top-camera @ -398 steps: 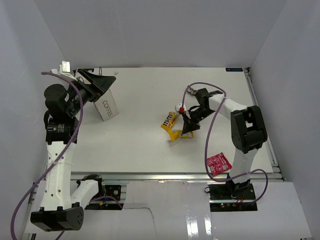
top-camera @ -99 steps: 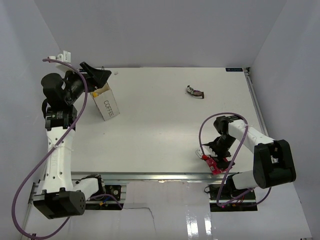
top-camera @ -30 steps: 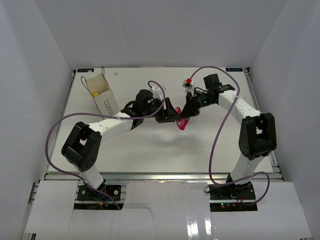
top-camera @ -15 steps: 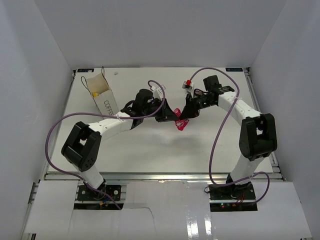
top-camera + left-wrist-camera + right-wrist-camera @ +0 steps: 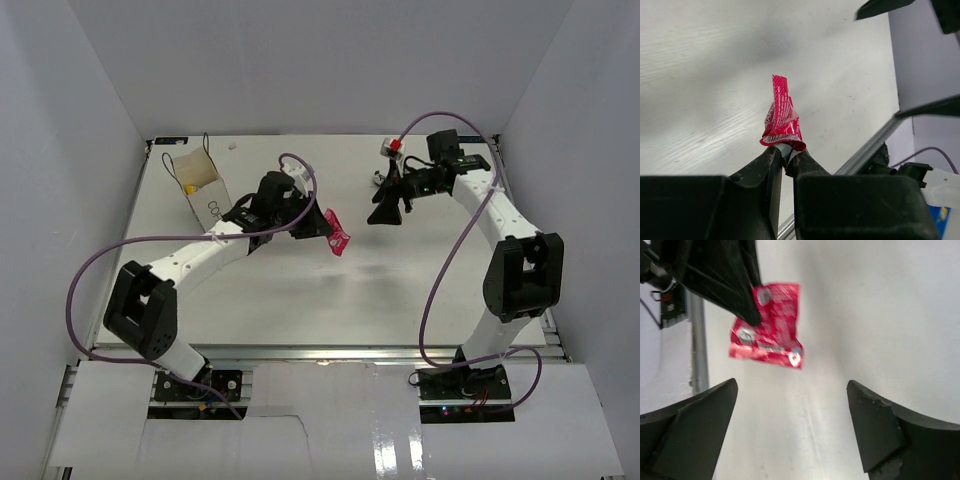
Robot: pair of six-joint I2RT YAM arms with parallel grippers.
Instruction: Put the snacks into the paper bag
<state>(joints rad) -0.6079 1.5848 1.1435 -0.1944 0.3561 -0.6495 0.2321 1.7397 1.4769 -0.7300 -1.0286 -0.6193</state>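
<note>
R gripper (image 5: 385,216) backed off; L gripper (image 5: 788,154) pinches crumpled pink-red packet (image 5: 782,120).

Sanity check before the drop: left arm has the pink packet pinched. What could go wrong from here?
1. Slip: the left jaws pinch only the crumpled bottom edge of the pink-red packet; most of it sticks out free and may slide out in transit.
2. Snag: the paper bag has a small mouth with thin handles over it; the protruding packet could catch them or tip the bag.

Pink-red snack packet (image 5: 338,231), white paper bag (image 5: 212,208)
</note>
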